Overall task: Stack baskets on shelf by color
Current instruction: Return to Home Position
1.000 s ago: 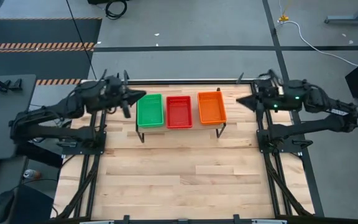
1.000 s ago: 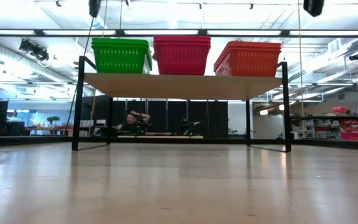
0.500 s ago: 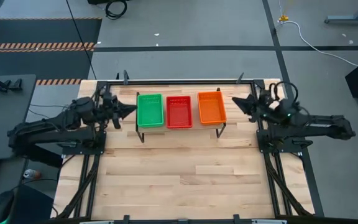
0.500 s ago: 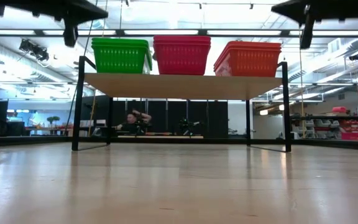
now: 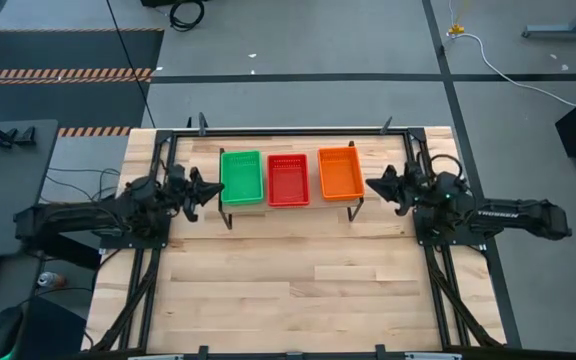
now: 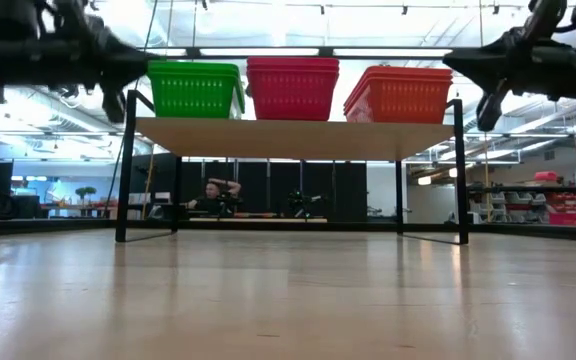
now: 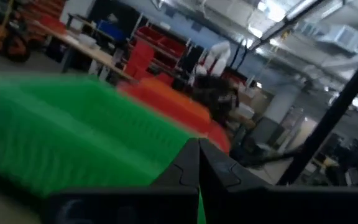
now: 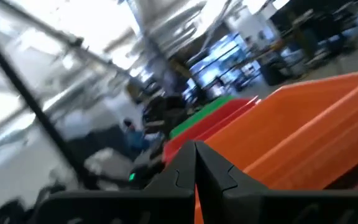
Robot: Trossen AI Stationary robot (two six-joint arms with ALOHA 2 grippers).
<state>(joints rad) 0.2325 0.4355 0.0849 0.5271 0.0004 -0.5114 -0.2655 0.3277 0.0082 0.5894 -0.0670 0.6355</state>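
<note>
Three stacks of baskets stand side by side on the shelf [image 5: 288, 207]: green [image 5: 240, 177] at its left end, red [image 5: 288, 179] in the middle, orange [image 5: 340, 172] at its right end. The low view shows the green stack [image 6: 195, 89], red stack [image 6: 291, 88] and orange stack [image 6: 398, 94] resting on the light-wood plank [image 6: 293, 138]. My left gripper [image 5: 211, 190] hovers shut just left of the green stack, and its own view looks along the green stack's wall [image 7: 73, 137]. My right gripper [image 5: 371, 185] hovers shut just right of the orange stack [image 8: 303, 137]. Neither touches anything.
The shelf stands on thin black legs [image 6: 125, 165] near the far edge of the slatted wooden tabletop [image 5: 288, 280]. The tabletop stretches bare from the shelf toward the near edge. A person [image 6: 214, 192] sits in the room far behind the table.
Both arms have drawn back toward the table's near edge and come down, from above shelf height to about the level of the basket stacks. The left gripper now sits beside the green stack, the right beside the orange one. The baskets have stayed put.
</note>
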